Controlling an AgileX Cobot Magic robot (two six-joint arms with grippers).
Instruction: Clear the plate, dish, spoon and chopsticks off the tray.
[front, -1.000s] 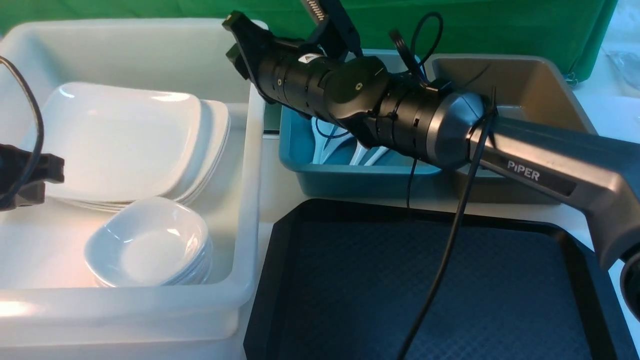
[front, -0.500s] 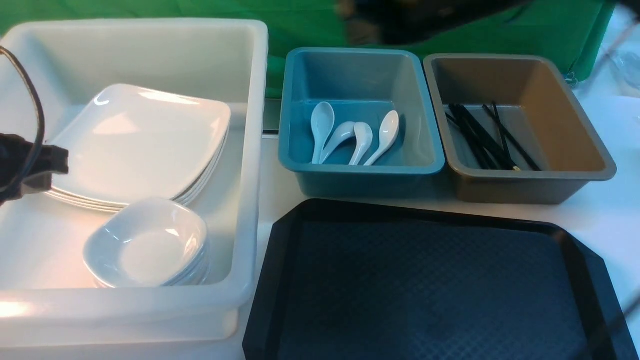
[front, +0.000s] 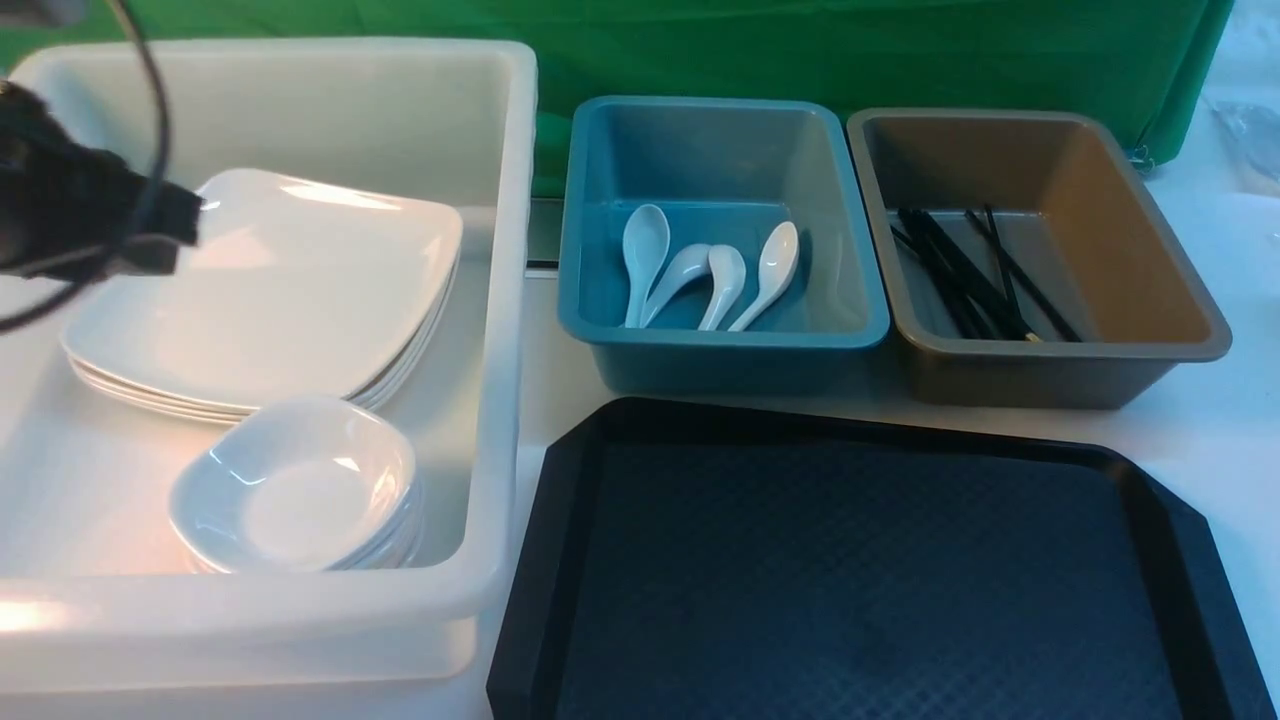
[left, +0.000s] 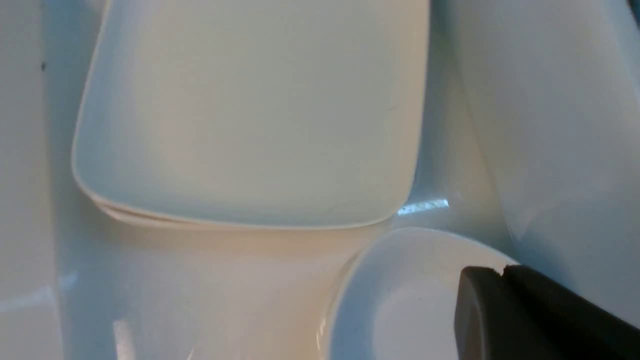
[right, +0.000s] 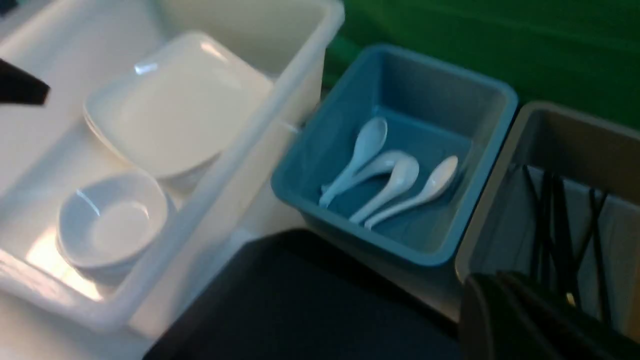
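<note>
Right arm gone; left gripper (front: 170, 235) risen over plates (front: 290, 290).

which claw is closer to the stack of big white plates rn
Left. The left claw hangs over the far left edge of the plates; the right claw is up high, out of the front view.

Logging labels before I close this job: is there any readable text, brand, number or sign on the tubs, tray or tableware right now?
None: no text shows in any view.
White tub, blue tub, brown tub: unmarked.
Tray: only a diamond texture.
Plates, spoons, chopsticks: plain.
</note>
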